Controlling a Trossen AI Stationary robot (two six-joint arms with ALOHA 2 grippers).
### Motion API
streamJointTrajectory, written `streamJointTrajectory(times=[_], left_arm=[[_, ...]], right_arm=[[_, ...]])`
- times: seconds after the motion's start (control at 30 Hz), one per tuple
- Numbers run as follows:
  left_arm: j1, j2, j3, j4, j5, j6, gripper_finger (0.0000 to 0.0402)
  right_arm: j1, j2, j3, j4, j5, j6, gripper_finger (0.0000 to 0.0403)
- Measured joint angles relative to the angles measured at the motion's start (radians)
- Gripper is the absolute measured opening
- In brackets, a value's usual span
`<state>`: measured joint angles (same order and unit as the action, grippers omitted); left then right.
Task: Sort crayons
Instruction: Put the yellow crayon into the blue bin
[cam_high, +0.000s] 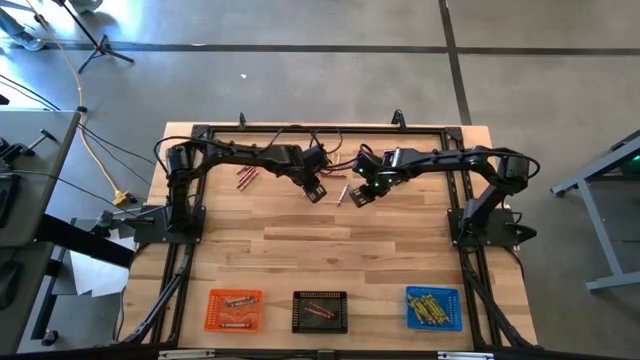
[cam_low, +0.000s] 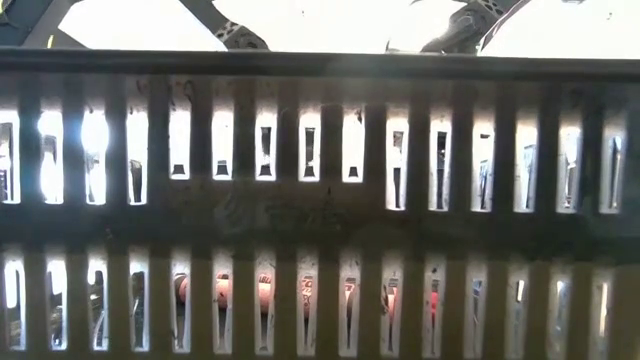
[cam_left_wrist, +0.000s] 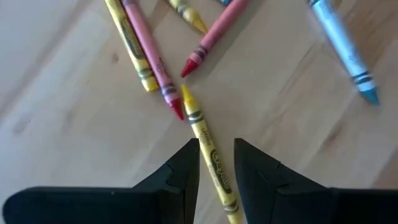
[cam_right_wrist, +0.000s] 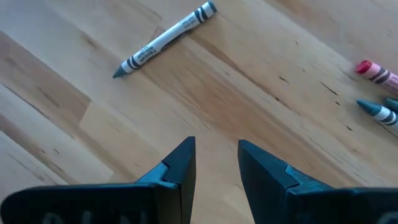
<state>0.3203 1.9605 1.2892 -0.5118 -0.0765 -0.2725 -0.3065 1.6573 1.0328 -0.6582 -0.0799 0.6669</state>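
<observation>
The left hand (cam_left_wrist: 216, 163) hovers low over the desk (cam_left_wrist: 56, 124), fingers partly open astride a yellow crayon (cam_left_wrist: 210, 155) without gripping it. Just ahead lie two red crayons (cam_left_wrist: 152, 59), two more yellow and one blue. The right hand (cam_right_wrist: 216, 163), partly open, holds nothing; one blue crayon (cam_right_wrist: 165, 38) lies ahead.

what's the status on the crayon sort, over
Left gripper open, straddling a yellow crayon. Right gripper open, empty, blue crayon ahead. Nothing blocking.
</observation>
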Motion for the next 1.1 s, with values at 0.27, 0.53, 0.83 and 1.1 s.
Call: streamJointTrajectory(times=[0.27,0.53,0.83,1.1], left_arm=[[-0.023,0.074,0.004,-0.006,-0.023,-0.031,0.0085],[-0.033,0.081,0.002,-0.005,-0.026,-0.095,0.0085],[-0.033,0.083,0.001,-0.010,-0.012,-0.205,0.0007],[-0.031,0.066,0.033,-0.032,0.043,-0.225,0.0003]], right_arm=[[0.000,0.000,0.000,-0.009,-0.003,-0.021,0.0106],[0.000,0.000,0.000,-0.012,-0.008,-0.021,0.0106],[0.000,0.000,0.000,-0.013,-0.081,-0.059,0.0106],[-0.014,-0.048,0.000,-0.012,-0.091,-0.126,0.0106]])
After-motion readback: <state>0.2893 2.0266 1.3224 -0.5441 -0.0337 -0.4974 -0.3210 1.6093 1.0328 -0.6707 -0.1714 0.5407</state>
